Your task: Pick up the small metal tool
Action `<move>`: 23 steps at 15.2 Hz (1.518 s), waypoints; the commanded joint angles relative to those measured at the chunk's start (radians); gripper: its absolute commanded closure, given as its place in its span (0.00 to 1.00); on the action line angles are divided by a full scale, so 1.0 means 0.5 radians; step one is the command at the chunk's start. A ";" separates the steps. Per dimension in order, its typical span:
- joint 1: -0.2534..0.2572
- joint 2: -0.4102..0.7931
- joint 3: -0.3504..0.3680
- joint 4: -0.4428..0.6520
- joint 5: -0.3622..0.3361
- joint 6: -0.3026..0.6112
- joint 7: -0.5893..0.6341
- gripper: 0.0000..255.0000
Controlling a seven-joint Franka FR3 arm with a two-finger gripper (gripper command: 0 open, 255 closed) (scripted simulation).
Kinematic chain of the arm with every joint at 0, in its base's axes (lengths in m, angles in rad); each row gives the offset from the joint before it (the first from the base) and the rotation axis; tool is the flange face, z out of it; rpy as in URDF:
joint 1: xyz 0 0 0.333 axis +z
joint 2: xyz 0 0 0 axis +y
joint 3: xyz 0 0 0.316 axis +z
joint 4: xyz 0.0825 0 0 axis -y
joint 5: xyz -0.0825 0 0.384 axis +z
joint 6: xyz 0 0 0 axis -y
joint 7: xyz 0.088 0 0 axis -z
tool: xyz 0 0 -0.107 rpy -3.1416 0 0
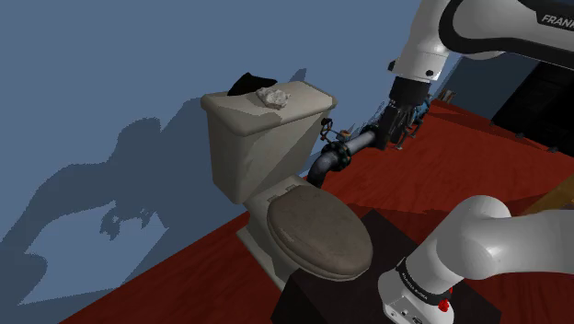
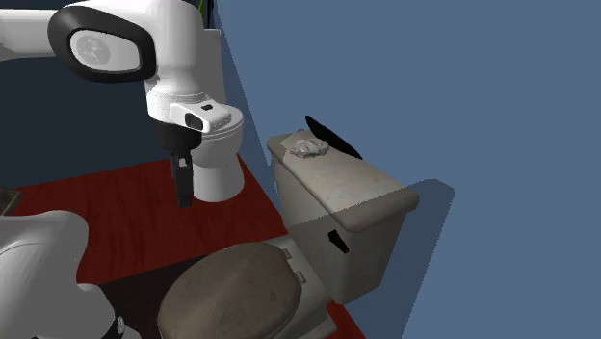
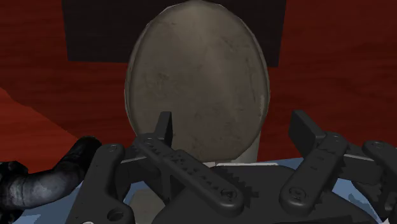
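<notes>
The small pale-grey lumpy tool [image 1: 274, 96] lies on top of the beige toilet tank [image 1: 253, 152], near the tank lid's back edge and close to the blue wall [image 1: 110, 92]. A black shape [image 1: 248, 83] pokes up just behind the tank there.

The black two-finger gripper [image 1: 394, 136] hangs well apart from the tank, off its end and out over the red plank floor [image 1: 423, 184]. Its fingers are spread and grasp nothing. Open air lies between it and the tank top.

In the shoulder view a dark bent pipe [image 1: 336, 156] runs from the tank's side up towards the gripper and on behind it. The second exterior view hides that pipe; there the gripper [image 2: 184, 197] hangs lower than the tank lid, with the tool [image 2: 308, 147] at the tank's far end.

In the wrist view the released gripper [image 3: 235, 127] frames the closed grey-brown oval seat lid [image 3: 197, 83] in front of the tank, with the pipe [image 3: 44, 181] beside one finger.
</notes>
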 commanded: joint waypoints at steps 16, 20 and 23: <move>-0.210 0.831 0.472 0.655 0.389 0.488 1.314 0.00; -0.266 1.086 0.551 0.904 0.371 0.588 1.655 0.00; -0.298 1.281 0.594 1.109 0.327 0.646 1.909 0.00</move>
